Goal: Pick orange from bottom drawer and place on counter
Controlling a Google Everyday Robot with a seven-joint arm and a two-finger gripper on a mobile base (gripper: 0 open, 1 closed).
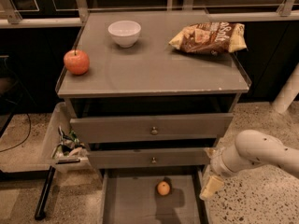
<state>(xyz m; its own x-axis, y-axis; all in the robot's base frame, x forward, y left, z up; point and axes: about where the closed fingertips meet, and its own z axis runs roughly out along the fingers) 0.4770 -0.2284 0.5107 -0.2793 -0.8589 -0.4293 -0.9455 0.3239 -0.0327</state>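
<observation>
Hovering gripper (211, 186) beside bottom drawer (135, 204), state unclear; orange (163, 188) inside; speckled floor (254, 204).

The table (154, 71) is finished in smooth grey with a slight gloss. The bottom drawer (135, 204) is seen in duller, matt grey, and a smooth skin is shown by the orange (163, 188) in it. The hand (210, 189), held just beside that drawer's right edge, is cased in smooth cream plastic. The bowl (124, 33) is glazed glossy white; the snack bag (208, 37) is made of crinkled shiny film. The floor (261, 204) is laid in speckled stone.
</observation>
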